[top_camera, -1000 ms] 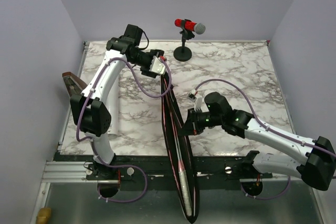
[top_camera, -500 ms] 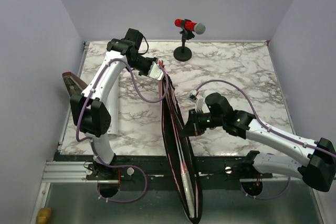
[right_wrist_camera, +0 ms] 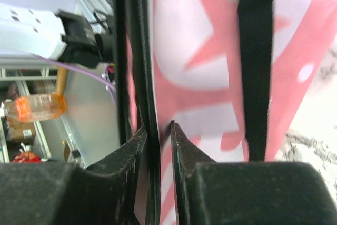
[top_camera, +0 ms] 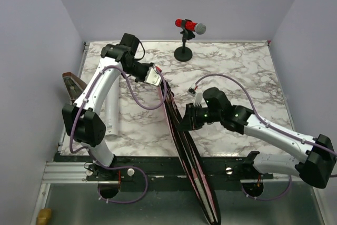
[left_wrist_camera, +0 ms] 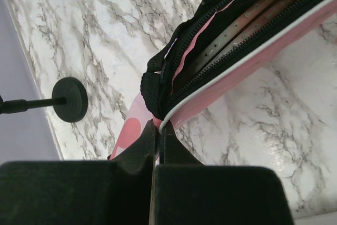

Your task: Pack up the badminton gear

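The long pink bag (top_camera: 196, 175) stands on its edge, running from mid-table out past the front edge. My left gripper (top_camera: 156, 76) is shut on its far end, pinching the pink and white piping (left_wrist_camera: 158, 125) just below the black zip end. Through the open zip, a racket frame with small holes (left_wrist_camera: 237, 25) shows inside. My right gripper (top_camera: 182, 121) straddles the bag's black zip edge (right_wrist_camera: 149, 109) midway along. Its jaws stand slightly apart, with a gap beside the right finger. The bag's pink and white side and black strap (right_wrist_camera: 255, 61) fill the right wrist view. A white tube (top_camera: 112, 113) lies beside the left arm.
A red microphone on a black stand (top_camera: 185, 30) is at the back centre; its round base (left_wrist_camera: 70, 98) shows in the left wrist view. A small brown wedge-shaped box (top_camera: 72, 84) sits at the left table edge. The bag's near end overhangs the rail below the table.
The left gripper has closed on the bag's far end and drawn it slightly toward the front. The bag's near end swung right. The right jaws have loosened from shut to slightly apart.
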`<action>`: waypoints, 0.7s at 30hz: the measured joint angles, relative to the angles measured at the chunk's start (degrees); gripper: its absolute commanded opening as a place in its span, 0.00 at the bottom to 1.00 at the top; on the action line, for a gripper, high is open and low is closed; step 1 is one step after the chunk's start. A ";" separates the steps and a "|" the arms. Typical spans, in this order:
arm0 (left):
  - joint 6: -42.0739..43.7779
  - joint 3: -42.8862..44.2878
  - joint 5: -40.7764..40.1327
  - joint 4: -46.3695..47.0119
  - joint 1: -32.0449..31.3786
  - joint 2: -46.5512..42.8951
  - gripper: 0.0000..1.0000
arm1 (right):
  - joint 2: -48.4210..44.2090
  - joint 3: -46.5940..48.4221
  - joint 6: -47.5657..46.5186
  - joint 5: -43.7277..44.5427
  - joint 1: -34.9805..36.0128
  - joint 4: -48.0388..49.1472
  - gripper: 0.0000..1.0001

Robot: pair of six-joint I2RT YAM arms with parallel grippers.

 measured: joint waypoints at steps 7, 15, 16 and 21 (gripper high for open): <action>-2.60 -3.23 0.48 -1.97 -0.37 -5.42 0.00 | 1.95 9.07 -0.90 4.37 -1.29 0.52 0.30; -4.70 -10.69 1.53 3.32 -0.35 -10.05 0.00 | 5.73 13.25 0.11 4.90 -3.65 6.32 0.26; -5.27 -12.20 1.68 4.63 -0.37 -11.21 0.00 | 6.75 13.62 0.37 4.81 -3.67 7.17 0.25; -7.54 -16.50 1.79 8.87 -0.68 -14.88 0.00 | 12.22 15.52 1.53 3.80 -3.67 9.55 0.24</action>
